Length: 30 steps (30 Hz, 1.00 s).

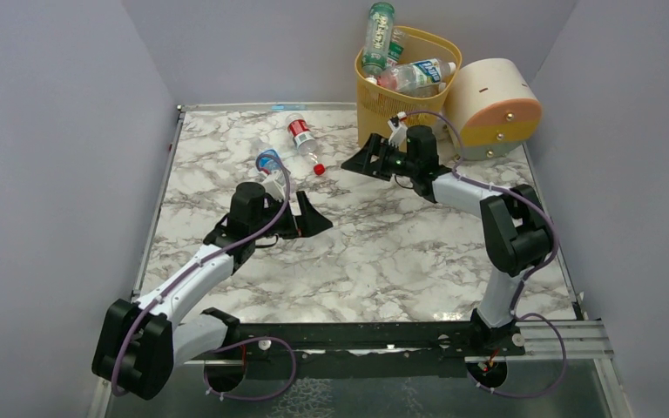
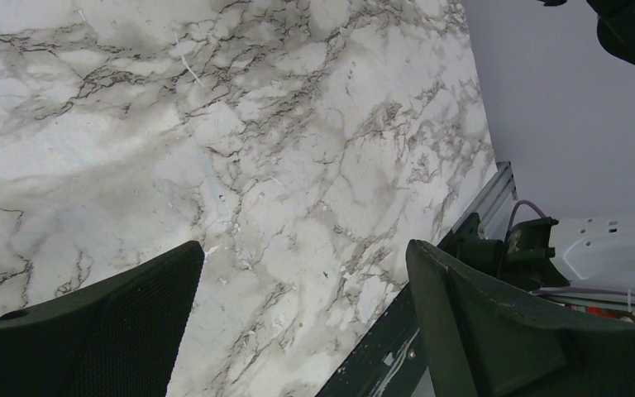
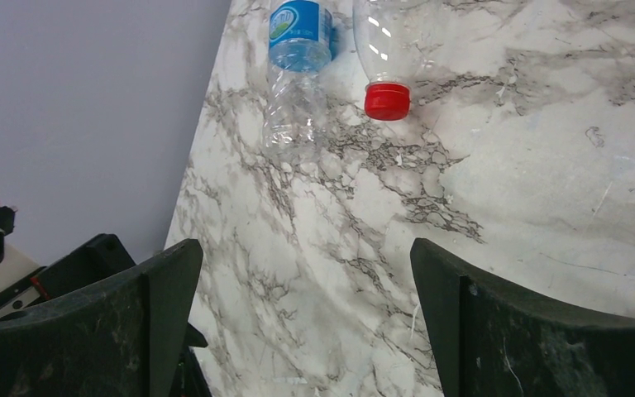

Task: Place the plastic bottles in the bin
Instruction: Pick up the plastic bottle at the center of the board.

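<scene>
Now my left gripper (image 1: 312, 216) and right gripper (image 1: 361, 161) both hang wide apart over the marble table (image 1: 401, 252). A red-labelled bottle (image 1: 300, 135) and a blue-labelled bottle (image 1: 270, 163) lie on it, while other bottles (image 1: 418, 77) sit in the bin (image 1: 375, 104) behind.

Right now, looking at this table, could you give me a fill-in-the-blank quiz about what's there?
1. On the marble table, ___ bottles lie loose.
2. The red-labelled bottle has a ___ cap.
3. The bottle nearest the left arm has a ___ label.
4. The left claw and right claw are both ___ and empty.
Missing words: two; red; blue; open.
</scene>
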Available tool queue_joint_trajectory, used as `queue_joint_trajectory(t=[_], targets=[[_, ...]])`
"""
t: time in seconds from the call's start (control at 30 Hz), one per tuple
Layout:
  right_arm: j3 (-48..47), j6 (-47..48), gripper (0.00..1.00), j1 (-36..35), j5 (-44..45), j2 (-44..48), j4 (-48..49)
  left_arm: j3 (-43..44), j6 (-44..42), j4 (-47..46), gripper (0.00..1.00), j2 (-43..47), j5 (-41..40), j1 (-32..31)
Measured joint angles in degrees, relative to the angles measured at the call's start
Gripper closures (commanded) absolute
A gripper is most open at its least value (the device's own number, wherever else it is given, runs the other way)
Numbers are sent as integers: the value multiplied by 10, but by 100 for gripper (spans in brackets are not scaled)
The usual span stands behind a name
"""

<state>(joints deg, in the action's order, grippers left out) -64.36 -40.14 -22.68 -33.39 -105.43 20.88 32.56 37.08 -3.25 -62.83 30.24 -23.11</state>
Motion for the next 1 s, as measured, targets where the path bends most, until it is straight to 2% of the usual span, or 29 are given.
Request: queue_joint_trajectory(t=[0.2,0.63,1.0], targets=[[-67,28,6,-13,26,-40,-28,1,0,18,1,25,-26,0],[-231,127,22,-74,140,-170,-83,22,-9,146,1,100,-145,0],[-357,180,34,-123,238,-279,-138,42,-18,196,1,120,-178,0]])
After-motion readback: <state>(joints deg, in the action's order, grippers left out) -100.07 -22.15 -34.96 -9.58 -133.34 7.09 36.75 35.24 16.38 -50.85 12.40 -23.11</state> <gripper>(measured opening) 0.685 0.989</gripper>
